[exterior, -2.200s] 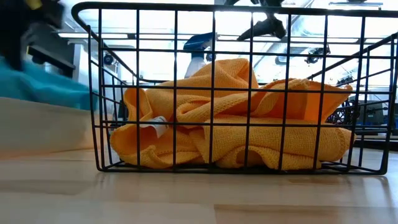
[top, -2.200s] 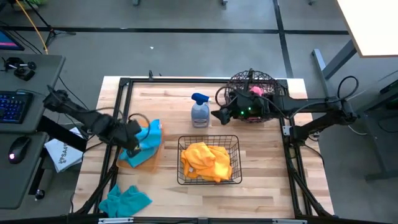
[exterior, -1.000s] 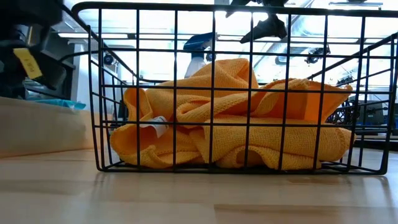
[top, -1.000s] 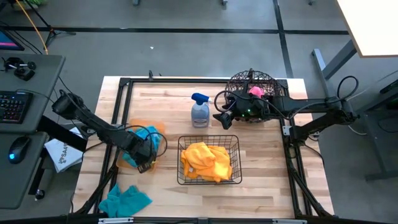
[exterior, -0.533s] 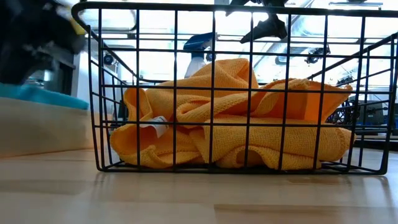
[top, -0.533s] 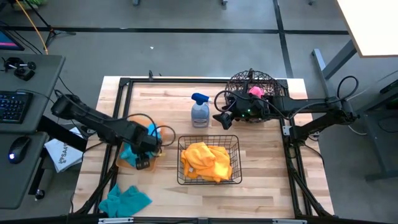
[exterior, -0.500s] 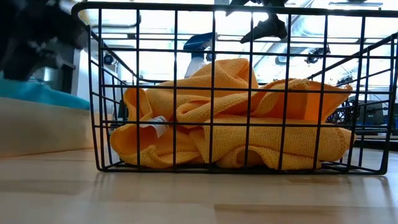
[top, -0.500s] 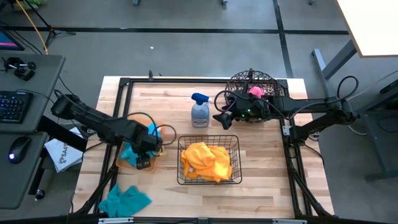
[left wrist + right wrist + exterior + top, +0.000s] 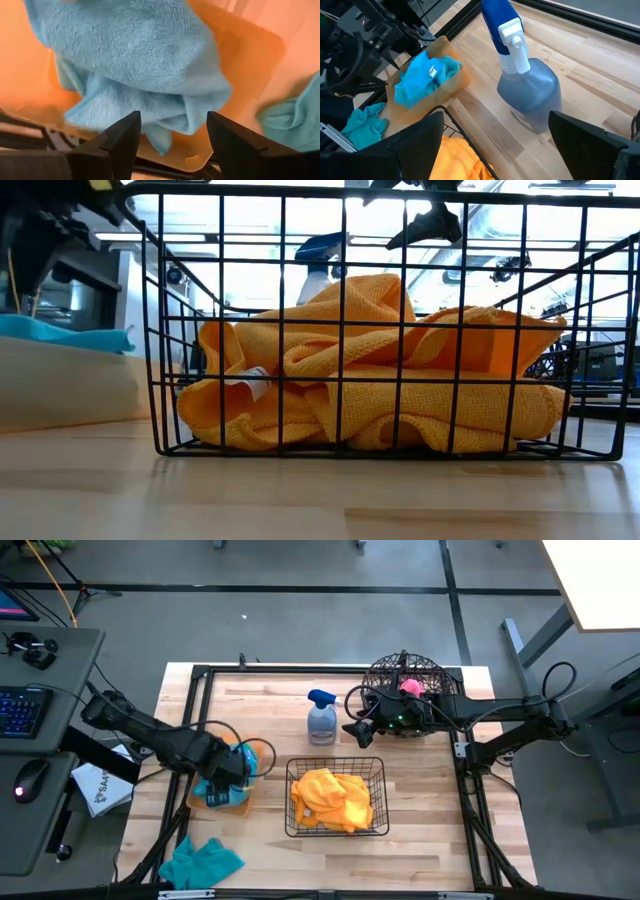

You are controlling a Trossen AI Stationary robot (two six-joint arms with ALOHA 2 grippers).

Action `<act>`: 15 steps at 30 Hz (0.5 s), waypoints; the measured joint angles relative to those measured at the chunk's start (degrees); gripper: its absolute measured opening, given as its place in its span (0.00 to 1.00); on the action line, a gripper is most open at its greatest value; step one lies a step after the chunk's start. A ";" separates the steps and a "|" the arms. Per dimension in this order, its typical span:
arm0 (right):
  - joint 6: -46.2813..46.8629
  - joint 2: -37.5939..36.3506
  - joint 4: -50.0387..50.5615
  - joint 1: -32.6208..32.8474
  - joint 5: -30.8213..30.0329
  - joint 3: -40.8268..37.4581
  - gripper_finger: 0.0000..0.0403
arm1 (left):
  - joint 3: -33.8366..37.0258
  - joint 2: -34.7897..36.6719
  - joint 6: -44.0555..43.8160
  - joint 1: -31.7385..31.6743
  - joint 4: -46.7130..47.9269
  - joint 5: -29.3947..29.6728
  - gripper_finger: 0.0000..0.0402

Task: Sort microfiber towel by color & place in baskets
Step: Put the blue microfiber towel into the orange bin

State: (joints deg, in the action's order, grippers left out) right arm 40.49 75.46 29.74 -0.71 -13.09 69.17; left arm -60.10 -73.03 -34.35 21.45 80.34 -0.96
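My left gripper [image 9: 172, 137] stands open over the flat orange tray [image 9: 262, 752] at the table's left. A teal-blue towel [image 9: 150, 60] lies bunched in that tray, just below the fingers. A second teal towel [image 9: 200, 862] lies on the table near the front left corner. Orange towels [image 9: 332, 796] fill the black rectangular wire basket [image 9: 335, 762] in the middle. A pink towel [image 9: 410, 686] sits in the dark round wire basket [image 9: 405, 665] at the far right. My right gripper [image 9: 348, 727] hangs open beside that basket.
A grey spray bottle [image 9: 321, 722] with a blue trigger stands upright at the far middle, just in front of my right gripper. A black frame [image 9: 300, 670] runs around the table. Bare wood lies in front of the wire basket and to its right.
My left gripper has opened over the orange tray. The teal towel that was under it stays lying in the tray, apart from the fingers.
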 joint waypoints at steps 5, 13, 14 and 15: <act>0.00 0.00 0.06 0.00 0.01 0.00 0.88 | 1.05 2.99 -2.96 3.22 -3.63 0.10 0.53; -0.46 0.00 1.05 0.00 0.01 0.00 0.88 | 0.93 8.24 -13.09 7.49 -18.00 1.98 0.53; -0.46 0.00 1.17 0.00 0.01 0.00 0.88 | 0.92 7.55 -15.47 8.98 -17.90 0.38 0.53; -0.46 0.00 1.34 0.00 0.01 0.00 0.88 | 0.92 6.52 -17.35 10.83 -17.53 -1.87 0.53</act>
State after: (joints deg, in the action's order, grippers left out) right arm 40.03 75.46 31.08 -0.71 -13.08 69.17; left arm -59.18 -66.51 -51.70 32.28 62.81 -2.82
